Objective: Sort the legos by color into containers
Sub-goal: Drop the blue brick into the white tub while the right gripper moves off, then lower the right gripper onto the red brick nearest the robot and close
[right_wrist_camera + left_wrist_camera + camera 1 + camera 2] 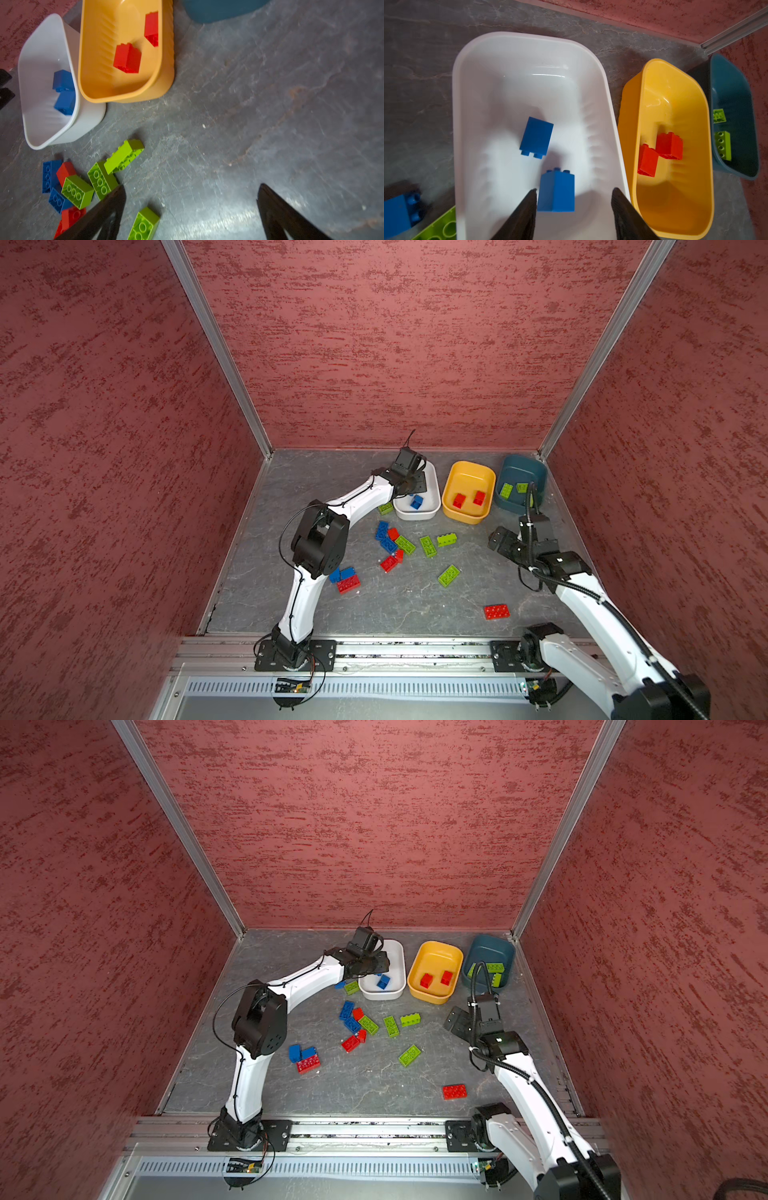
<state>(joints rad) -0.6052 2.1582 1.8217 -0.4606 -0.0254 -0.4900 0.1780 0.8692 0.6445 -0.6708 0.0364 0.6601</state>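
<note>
The left pincer (575, 189) hangs over the white tub (500, 62), its jaws apart and gripping nothing. 2 blue bricks (536, 137) sit inside the tub, 1 just beside a fingertip. The right pincer (192, 185) stands wide open and empty above the bare bench (270, 104). The yellow tub (469, 472) holds 2 red bricks (459, 500), and the teal tub (523, 466) holds green bricks (506, 490). Mixed loose bricks (405, 544) lie scattered on the bench in front of the tubs, between both arms.

Grey marbled desk (395, 605), enclosed by three red textured walls (374, 344) joined at aluminium corner profiles (219, 348). Metal mounting rail (415, 649) along the near edge.
</note>
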